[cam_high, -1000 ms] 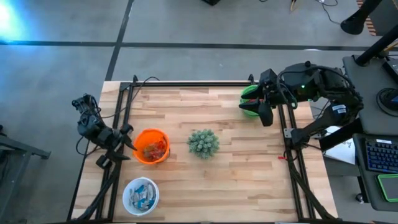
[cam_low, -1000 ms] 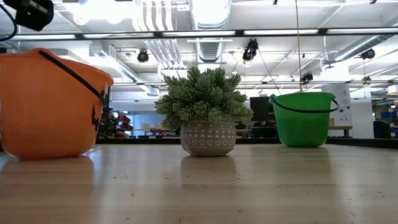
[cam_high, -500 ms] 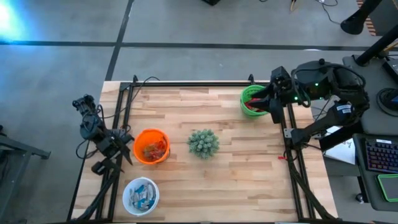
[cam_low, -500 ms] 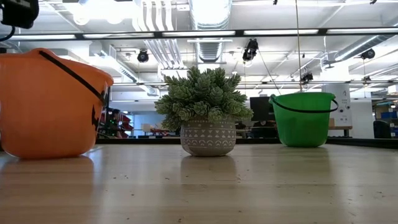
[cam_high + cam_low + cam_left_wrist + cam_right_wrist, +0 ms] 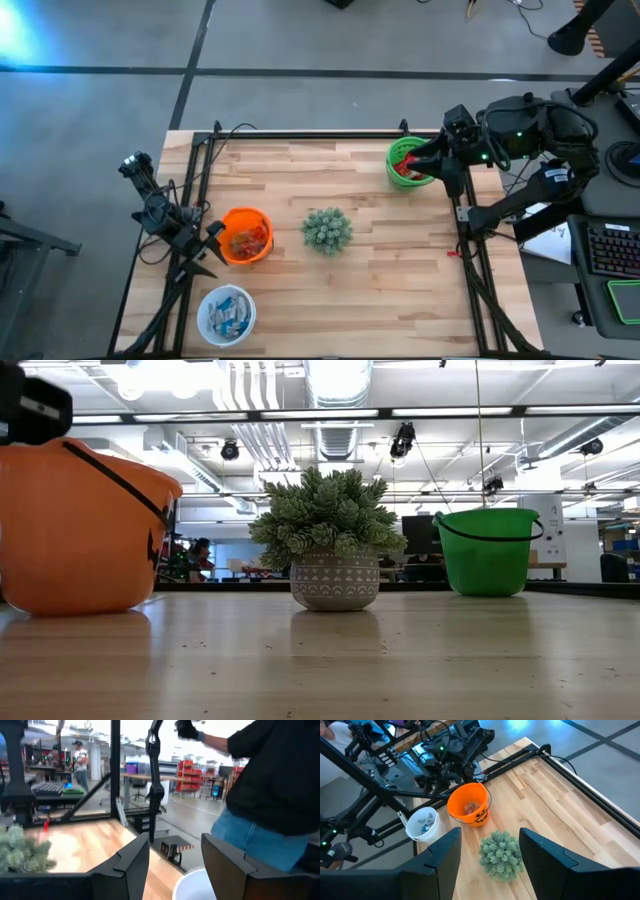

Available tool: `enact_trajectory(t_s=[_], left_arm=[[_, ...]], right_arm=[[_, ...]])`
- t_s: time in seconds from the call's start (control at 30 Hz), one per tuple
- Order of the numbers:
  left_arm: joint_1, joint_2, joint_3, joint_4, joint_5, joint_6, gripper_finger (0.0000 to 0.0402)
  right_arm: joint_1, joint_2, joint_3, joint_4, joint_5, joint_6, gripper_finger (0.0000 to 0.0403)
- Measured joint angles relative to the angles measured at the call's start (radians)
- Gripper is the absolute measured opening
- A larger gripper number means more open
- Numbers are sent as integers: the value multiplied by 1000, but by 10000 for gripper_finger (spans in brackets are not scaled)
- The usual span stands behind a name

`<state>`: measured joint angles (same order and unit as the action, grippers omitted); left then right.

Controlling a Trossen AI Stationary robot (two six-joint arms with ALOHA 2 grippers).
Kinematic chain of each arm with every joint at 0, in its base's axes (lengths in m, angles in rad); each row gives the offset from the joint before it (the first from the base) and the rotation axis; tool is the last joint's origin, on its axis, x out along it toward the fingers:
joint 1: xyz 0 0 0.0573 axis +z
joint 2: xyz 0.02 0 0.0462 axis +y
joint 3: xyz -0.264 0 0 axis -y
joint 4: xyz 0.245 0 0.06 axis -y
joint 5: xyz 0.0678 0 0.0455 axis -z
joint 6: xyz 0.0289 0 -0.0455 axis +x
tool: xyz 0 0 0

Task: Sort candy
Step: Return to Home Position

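High view: the candy (image 5: 246, 240) is spread over three buckets on the table (image 5: 380, 270). Small red and green pieces lie in the orange bucket (image 5: 243, 235) near the left edge, blue-and-white bars fill the white bucket (image 5: 226, 314) at the left corner on the low camera's side, and red packets show in the green bucket (image 5: 409, 163) by the right edge at the opposite corner. A spiky plant (image 5: 327, 230) stands mid-table. The left gripper (image 5: 207, 238) hangs just beside the orange bucket at the left edge; the right gripper (image 5: 443, 168) is beside the green bucket at the right edge. Low view: orange bucket, potted plant and green bucket stand in a row, well apart (no candy shows over their rims). Left wrist view: the fingers are partly open with nothing between them; past them are the white bucket's rim and a person (image 5: 272, 795) in a dark top. Right wrist view: its fingers are likewise parted and empty, above the plant and the two left-side buckets.
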<state>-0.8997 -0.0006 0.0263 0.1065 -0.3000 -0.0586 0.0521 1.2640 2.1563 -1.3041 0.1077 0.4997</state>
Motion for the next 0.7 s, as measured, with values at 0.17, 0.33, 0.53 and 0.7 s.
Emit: enact_trajectory(t_s=[0.17,0.33,0.53,0.7], left_arm=[[0,2,-15,2,1,-26,162],[0,1,-16,3,21,-9,162],[0,2,-16,5,22,-30,162],[0,0,-14,3,22,-31,162]], right_arm=[[0,1,0,0,0,-2,189],[0,1,-2,-1,-1,-2,189],[0,-7,-3,-48,-2,82,189],[32,-15,-8,79,-104,-63,189]])
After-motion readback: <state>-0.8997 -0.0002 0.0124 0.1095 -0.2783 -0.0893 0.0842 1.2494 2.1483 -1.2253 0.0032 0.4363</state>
